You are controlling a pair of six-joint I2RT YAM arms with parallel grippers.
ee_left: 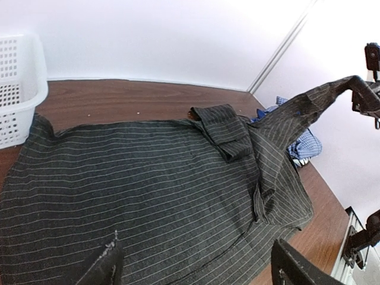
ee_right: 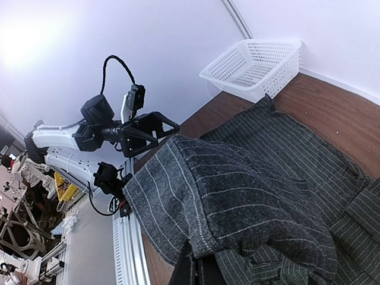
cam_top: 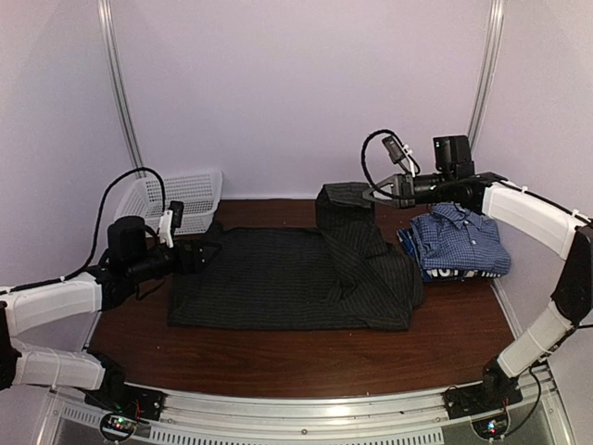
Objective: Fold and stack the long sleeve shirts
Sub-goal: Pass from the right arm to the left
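A black pinstriped shirt [cam_top: 278,278] lies spread on the table, its right part lifted. My right gripper [cam_top: 375,196] is shut on the shirt's raised fold [ee_right: 225,196] and holds it above the table at the back right. My left gripper [cam_top: 199,252] is open at the shirt's left edge; its fingertips [ee_left: 104,267] hover over the striped cloth [ee_left: 148,184]. A folded blue-white checked shirt [cam_top: 459,239] lies on a navy one with white lettering [cam_top: 454,273] at the right.
A white mesh basket [cam_top: 176,199] stands at the back left, also in the left wrist view [ee_left: 15,89] and the right wrist view [ee_right: 255,65]. Bare brown table [cam_top: 306,357] lies in front of the shirt.
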